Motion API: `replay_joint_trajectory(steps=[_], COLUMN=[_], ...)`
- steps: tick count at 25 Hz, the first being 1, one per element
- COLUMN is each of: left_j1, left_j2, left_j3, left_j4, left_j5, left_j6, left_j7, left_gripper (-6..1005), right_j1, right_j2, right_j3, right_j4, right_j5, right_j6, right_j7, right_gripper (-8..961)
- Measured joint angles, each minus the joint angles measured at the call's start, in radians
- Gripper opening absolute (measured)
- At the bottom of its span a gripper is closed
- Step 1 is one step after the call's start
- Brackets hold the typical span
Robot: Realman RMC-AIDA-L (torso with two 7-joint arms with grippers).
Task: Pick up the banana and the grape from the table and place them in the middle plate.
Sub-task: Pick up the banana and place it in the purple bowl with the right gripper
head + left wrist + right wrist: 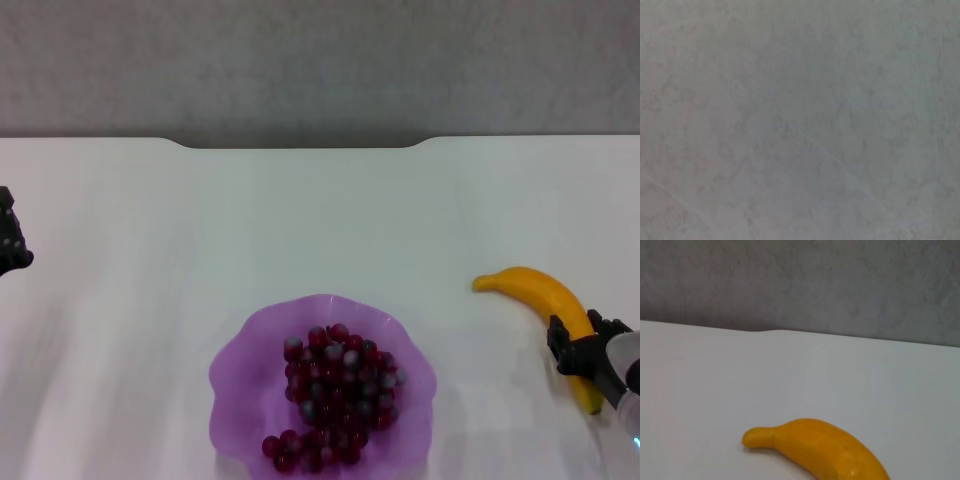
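The bunch of dark red-purple grapes [335, 395] lies inside the purple scalloped plate [240, 365] at the near middle of the white table [320, 220]. The yellow banana [545, 300] lies on the table at the right, apart from the plate. My right gripper [580, 350] is at the banana's near end, its black fingers on either side of it. The right wrist view shows the banana [820, 450] close up on the table. My left gripper [10, 245] is at the far left edge, away from the plate.
The table's far edge has a notch [300, 143] with a grey wall behind it. The left wrist view shows only a plain grey surface.
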Motion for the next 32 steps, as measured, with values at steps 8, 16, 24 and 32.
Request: replay_joint_trajectory(steps=[8,16,24,32], left_j1=[0.002,0.002,0.007,0.007], left_j2=[0.0,0.0,0.003,0.003], left_j3=[0.0,0.0,0.0,0.0], left_j4=[-0.002,-0.001,-0.001,-0.001], left_j5=[0.0,0.0,0.0,0.0], left_j6=[0.0,0.0,0.0,0.0], left_j7=[0.0,0.0,0.0,0.0], left_gripper=[43,42,42,43], right_j1=[0.013,0.027,0.019,0.019], right_j2=[0.0,0.0,0.0,0.001], right_j3=[-0.001,-0.007,-0.007,-0.008], right_j4=[-0.003,-0.022,-0.124,-0.214], right_j5=[0.0,-0.014,-0.138,-0.326], right_j6=[0.047,0.175,0.29,0.266], right_j7=[-0.001,-0.001,0.0,0.0], right_gripper=[490,494,499,503])
